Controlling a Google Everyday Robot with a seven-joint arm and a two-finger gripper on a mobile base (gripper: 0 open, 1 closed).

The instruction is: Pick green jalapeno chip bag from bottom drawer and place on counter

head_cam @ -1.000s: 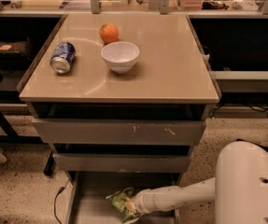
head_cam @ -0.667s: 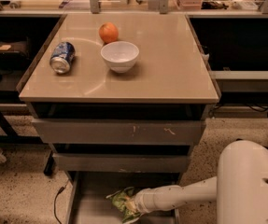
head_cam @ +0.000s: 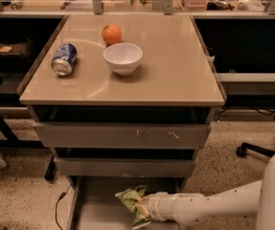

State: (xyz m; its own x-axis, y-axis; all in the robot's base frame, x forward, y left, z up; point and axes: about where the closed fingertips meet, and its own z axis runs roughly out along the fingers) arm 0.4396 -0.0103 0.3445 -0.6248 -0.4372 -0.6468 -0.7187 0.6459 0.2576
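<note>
- Down low, the gripper (head_cam: 144, 208) is rising above the bottom drawer (head_cam: 95, 211), at the end of the white arm (head_cam: 213, 206) reaching in from the right.
- Its tip is pressed into the green jalapeno chip bag (head_cam: 129, 199), which is crumpled just left of it and lifted off the drawer's floor. It is clamped on the bag.
- Directly above the gripper, 2 grey drawers (head_cam: 122, 136) stand slightly pulled out.
- Well above it, the counter (head_cam: 175, 66) carries 1 white bowl (head_cam: 123, 58), 1 orange (head_cam: 111, 34) and 1 blue soda can (head_cam: 63, 59) on its side.
</note>
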